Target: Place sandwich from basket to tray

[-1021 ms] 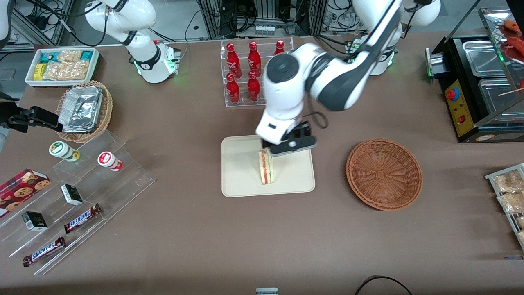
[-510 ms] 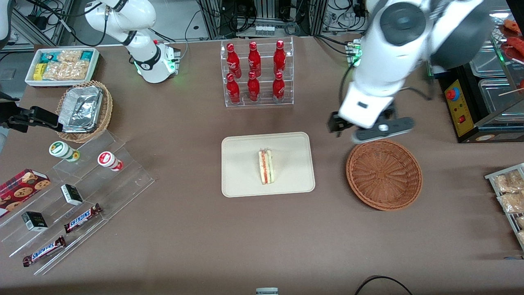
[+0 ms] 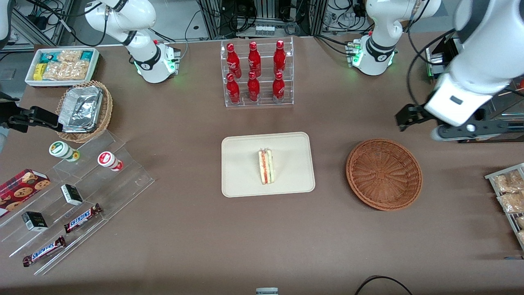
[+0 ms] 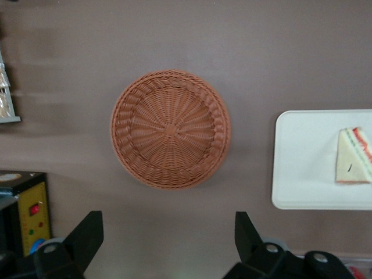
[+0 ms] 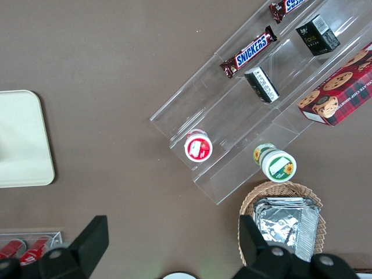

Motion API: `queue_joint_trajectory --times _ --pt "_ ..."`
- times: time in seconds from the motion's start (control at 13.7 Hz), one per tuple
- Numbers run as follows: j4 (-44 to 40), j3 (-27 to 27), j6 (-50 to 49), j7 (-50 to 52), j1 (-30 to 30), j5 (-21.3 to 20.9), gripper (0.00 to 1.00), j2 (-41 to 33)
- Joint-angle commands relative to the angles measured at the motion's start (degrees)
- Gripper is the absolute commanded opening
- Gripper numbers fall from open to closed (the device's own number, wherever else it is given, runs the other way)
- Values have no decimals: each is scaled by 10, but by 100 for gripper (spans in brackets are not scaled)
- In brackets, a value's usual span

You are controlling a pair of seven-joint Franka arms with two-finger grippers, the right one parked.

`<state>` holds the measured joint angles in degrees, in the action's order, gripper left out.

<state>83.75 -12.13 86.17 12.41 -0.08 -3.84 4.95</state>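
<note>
The sandwich (image 3: 266, 167), a pale wedge with a red and green filling, lies in the middle of the cream tray (image 3: 241, 180). It also shows in the left wrist view (image 4: 353, 156) on the tray (image 4: 296, 174). The reddish-brown wicker basket (image 3: 384, 174) stands empty beside the tray, toward the working arm's end; it also shows in the left wrist view (image 4: 170, 129). My gripper (image 3: 436, 123) is high above the table, farther from the front camera than the basket and toward the working arm's end. Its fingers (image 4: 86, 232) are wide open and empty.
A clear rack of red bottles (image 3: 256, 73) stands farther from the camera than the tray. A black machine with metal pans (image 3: 470, 90) is at the working arm's end. A tan basket with foil containers (image 3: 84, 110) and clear snack shelves (image 3: 69, 205) lie toward the parked arm's end.
My gripper has let go of the sandwich on the tray, risen, and swung away past the basket toward the working arm's end. The sandwich stays where it was set.
</note>
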Motion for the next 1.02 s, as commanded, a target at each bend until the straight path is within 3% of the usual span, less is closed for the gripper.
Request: queue_joint_trajectory --times 0.0,0.36,0.95 --pt "14 31 -10 -76 12 24 100 -20" --pt "31 102 -25 -107 -36 45 100 -55" --pt "23 110 -26 -101 -31 23 100 -63"
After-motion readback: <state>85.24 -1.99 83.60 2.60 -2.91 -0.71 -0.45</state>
